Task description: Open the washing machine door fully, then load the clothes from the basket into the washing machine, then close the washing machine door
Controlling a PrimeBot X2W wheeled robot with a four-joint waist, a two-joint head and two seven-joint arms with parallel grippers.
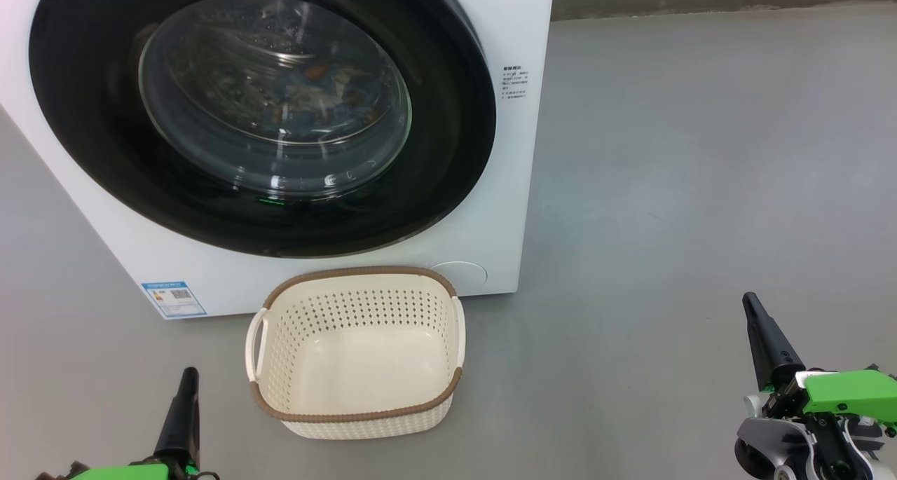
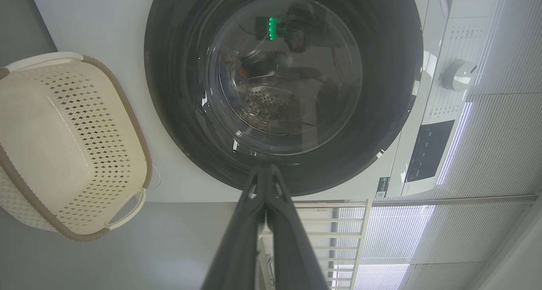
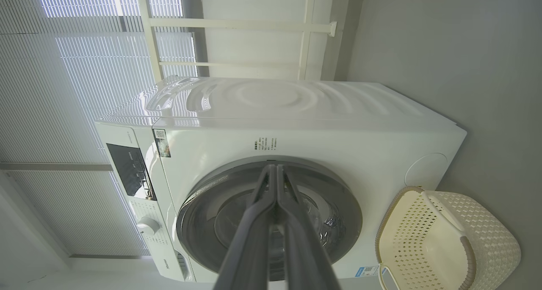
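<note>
basket [image 1: 357, 415] near left claw [image 1: 188, 376], right claw [image 1: 750, 301] apart

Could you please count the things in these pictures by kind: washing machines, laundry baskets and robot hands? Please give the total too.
Big white front-loading washing machine: 1
Small cream-white perforated plastic basket with a brown rim: 1
Robot hands with long dark fingers, left hand and right hand, both shut: 2
Total: 4
</note>
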